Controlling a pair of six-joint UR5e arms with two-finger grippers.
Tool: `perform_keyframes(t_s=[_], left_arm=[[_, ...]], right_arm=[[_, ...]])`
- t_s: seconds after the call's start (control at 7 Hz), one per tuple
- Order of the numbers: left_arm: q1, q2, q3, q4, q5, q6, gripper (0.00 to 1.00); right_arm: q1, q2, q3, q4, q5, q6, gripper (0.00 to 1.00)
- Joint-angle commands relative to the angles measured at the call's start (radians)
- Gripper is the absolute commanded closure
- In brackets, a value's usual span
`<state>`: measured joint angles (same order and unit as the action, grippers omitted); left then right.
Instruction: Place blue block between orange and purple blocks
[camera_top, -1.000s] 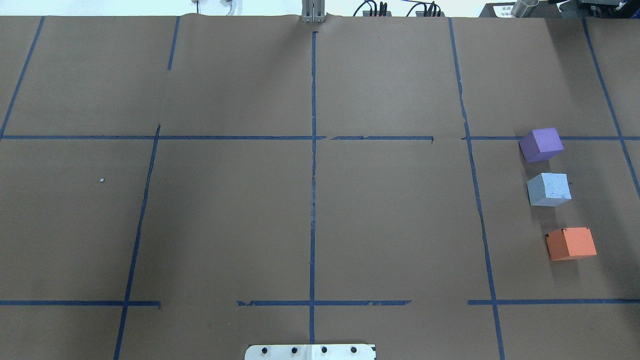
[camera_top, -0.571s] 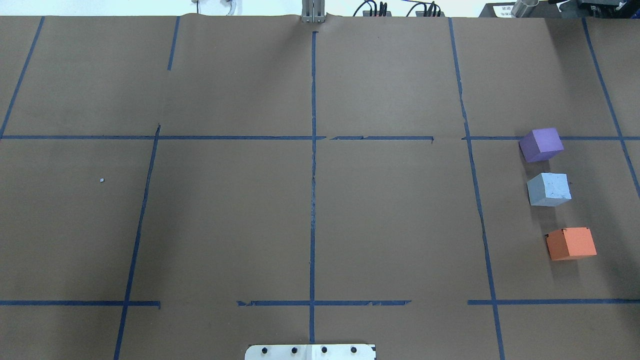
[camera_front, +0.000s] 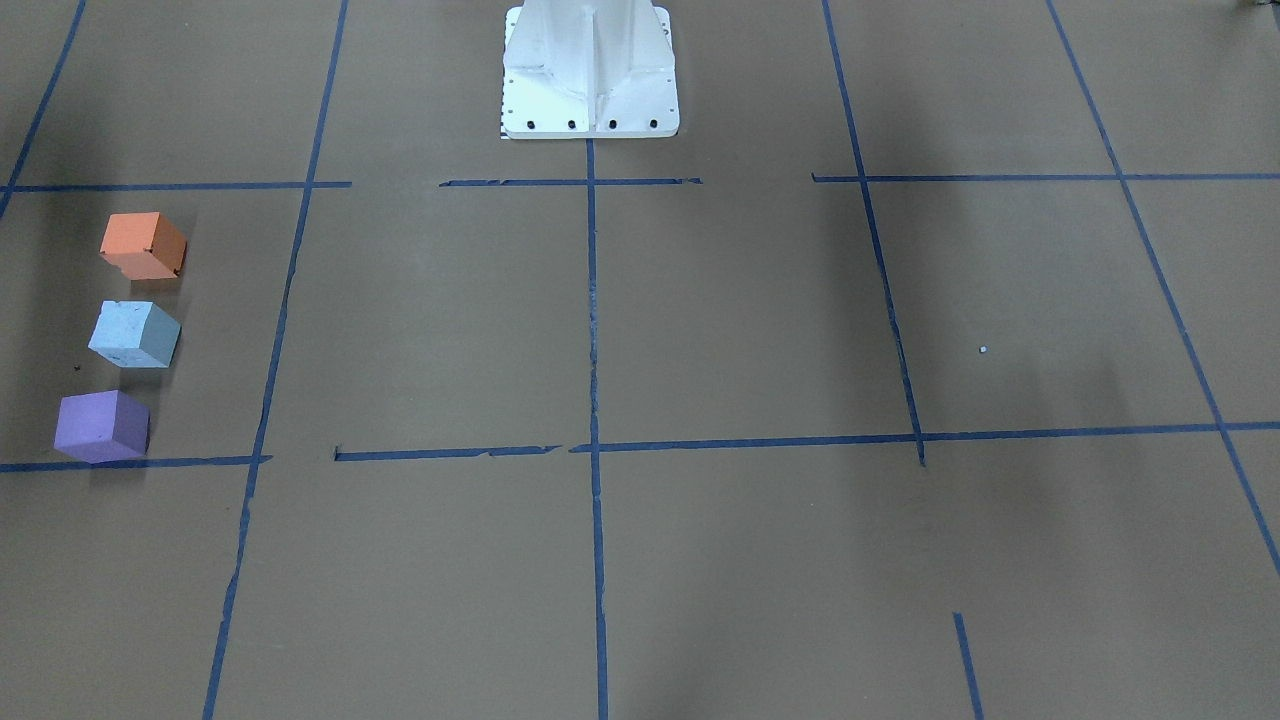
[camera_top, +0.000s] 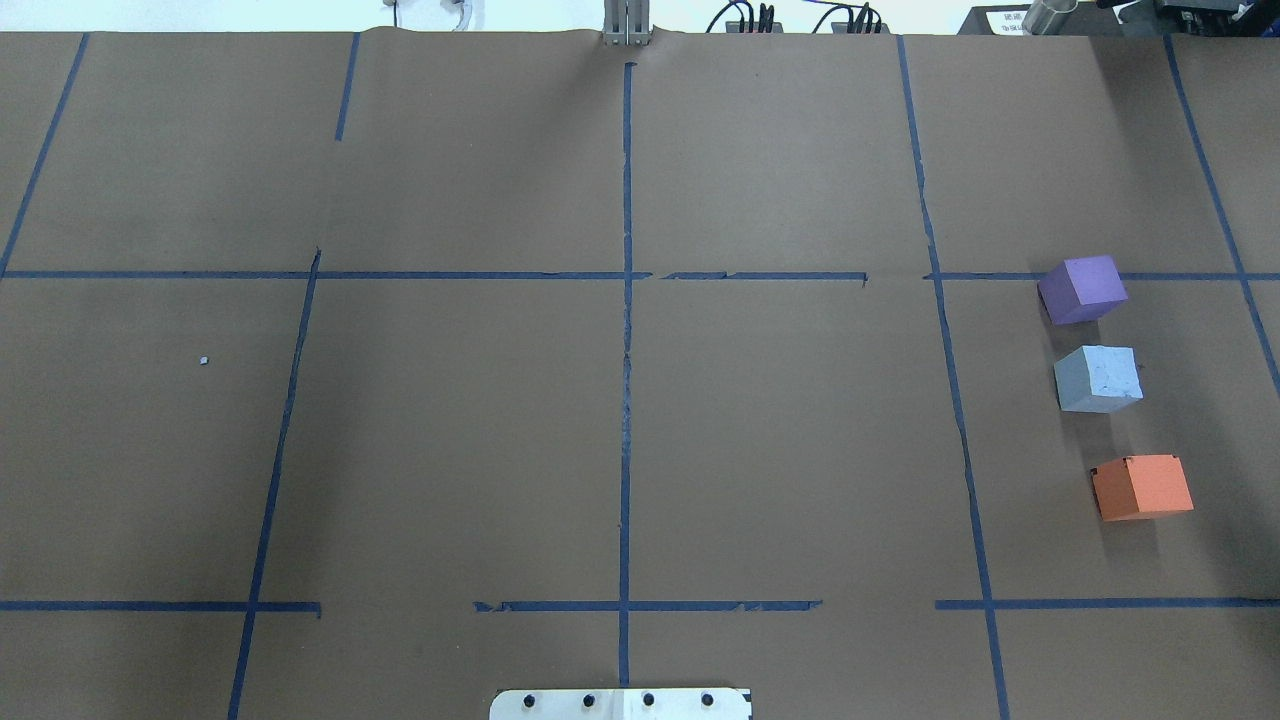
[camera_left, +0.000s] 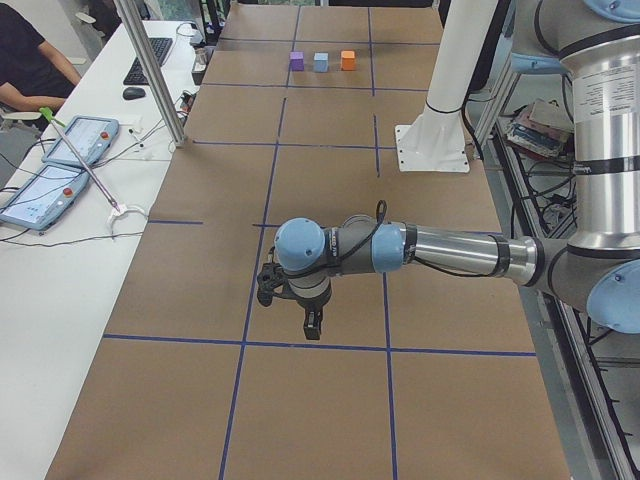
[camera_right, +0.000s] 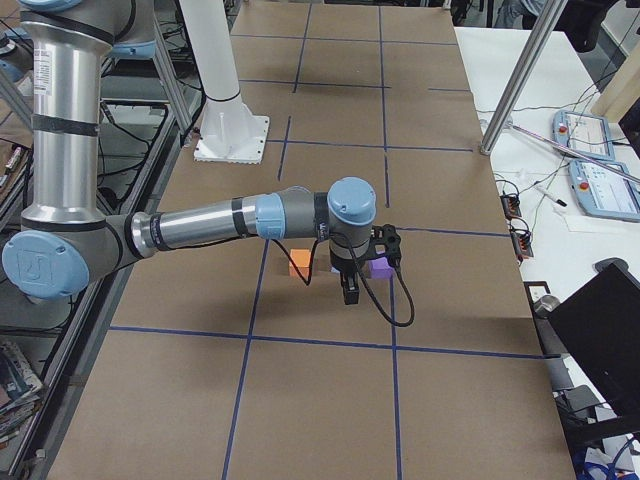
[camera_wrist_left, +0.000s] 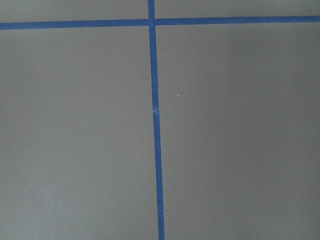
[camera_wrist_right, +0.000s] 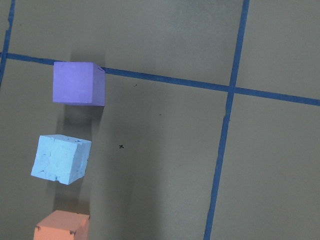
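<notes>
The light blue block (camera_top: 1098, 378) stands on the brown paper between the purple block (camera_top: 1083, 289) and the orange block (camera_top: 1143, 487), in a column at the table's right, apart from both. The right wrist view shows purple (camera_wrist_right: 79, 83), blue (camera_wrist_right: 61, 159) and orange (camera_wrist_right: 62, 226) below it. The front view shows orange (camera_front: 143, 245), blue (camera_front: 134, 334) and purple (camera_front: 101, 426). My right gripper (camera_right: 350, 285) hangs above the blocks, holding nothing that I can see; I cannot tell whether it is open. My left gripper (camera_left: 295, 305) hovers over bare paper far from them; its state is unclear.
The white robot base plate (camera_top: 620, 704) sits at the near table edge. Blue tape lines (camera_top: 626, 350) grid the paper. A tiny white speck (camera_top: 204, 360) lies left. A side table with tablets (camera_left: 60, 160) and a seated person flank the left end.
</notes>
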<state>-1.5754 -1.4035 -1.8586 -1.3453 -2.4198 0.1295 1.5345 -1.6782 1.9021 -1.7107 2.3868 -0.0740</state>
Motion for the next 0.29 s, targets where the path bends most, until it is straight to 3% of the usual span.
perform_keyframes(t_s=[0.0, 0.14], left_arm=[[0.001, 0.0, -0.005, 0.0, 0.002, 0.001, 0.0], [0.0, -0.002, -0.007, 0.0, 0.004, 0.001, 0.0]], right_arm=[[-0.001, 0.0, 0.0, -0.001, 0.0, -0.001, 0.0], [-0.001, 0.0, 0.0, -0.001, 0.0, -0.001, 0.0]])
